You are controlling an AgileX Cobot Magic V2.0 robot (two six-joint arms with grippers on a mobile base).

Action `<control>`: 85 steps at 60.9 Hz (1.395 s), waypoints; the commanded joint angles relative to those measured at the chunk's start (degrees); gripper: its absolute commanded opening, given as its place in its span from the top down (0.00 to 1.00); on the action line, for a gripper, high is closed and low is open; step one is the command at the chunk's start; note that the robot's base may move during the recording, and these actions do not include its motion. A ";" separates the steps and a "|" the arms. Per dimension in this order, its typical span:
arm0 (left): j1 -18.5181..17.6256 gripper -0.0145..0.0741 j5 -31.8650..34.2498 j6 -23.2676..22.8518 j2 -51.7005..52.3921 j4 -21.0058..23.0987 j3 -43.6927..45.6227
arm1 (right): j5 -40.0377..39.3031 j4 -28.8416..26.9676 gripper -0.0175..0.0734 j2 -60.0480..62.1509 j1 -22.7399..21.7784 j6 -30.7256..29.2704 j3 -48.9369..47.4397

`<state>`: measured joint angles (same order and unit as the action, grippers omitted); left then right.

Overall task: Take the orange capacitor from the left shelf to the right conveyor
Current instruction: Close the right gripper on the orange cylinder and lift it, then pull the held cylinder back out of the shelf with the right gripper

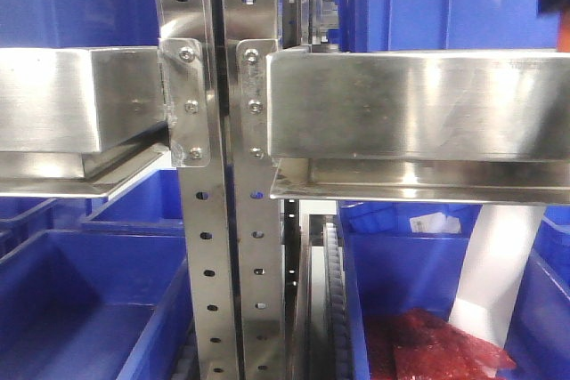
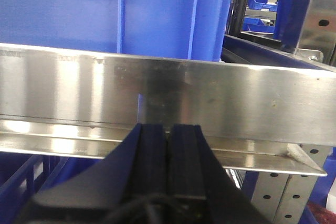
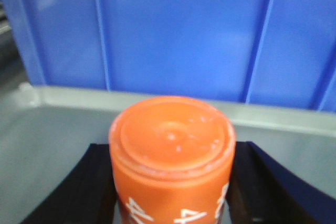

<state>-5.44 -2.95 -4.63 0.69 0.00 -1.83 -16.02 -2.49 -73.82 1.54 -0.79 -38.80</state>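
Steel shelf point(image 1: 401, 113) with perforated uprights; blue bins point(image 1: 89, 300) behind and below. Orange capacitor point(image 3: 170, 145): cylinder, round end cap facing the wrist camera, white digits along the side, partly cut off. Clamped between black fingers point(image 3: 79, 192) of right gripper point(image 3: 173, 182), one touching each side, in front of a blue bin wall. Left gripper point(image 2: 168, 150): pads pressed together, nothing between, just before a shelf rail.

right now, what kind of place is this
Probably a factory or warehouse parts store: a perforated stainless-steel rack, big blue plastic bins and an orange capacitor.
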 commanded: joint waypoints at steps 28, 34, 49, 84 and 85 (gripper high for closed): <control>-0.43 0.95 5.12 0.03 1.10 0.00 0.28 | 37.09 2.91 0.70 36.17 0.86 -0.08 -6.49; -0.43 0.95 5.12 0.03 1.10 0.00 0.28 | 41.82 2.49 0.70 43.05 1.88 -0.08 -4.97; -0.43 0.95 5.12 0.03 1.10 0.00 0.28 | 49.06 2.19 0.70 59.04 2.67 -0.08 0.38; -0.43 0.95 5.12 0.03 1.10 0.00 0.28 | 55.36 2.14 0.70 69.97 2.62 -0.08 0.60; -0.43 0.95 5.12 0.03 1.10 0.00 0.28 | 55.36 2.14 0.70 69.97 2.62 -0.08 0.60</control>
<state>-5.44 -2.95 -4.63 0.69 0.00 -1.83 44.17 -0.37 -2.92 4.17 -0.79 -36.90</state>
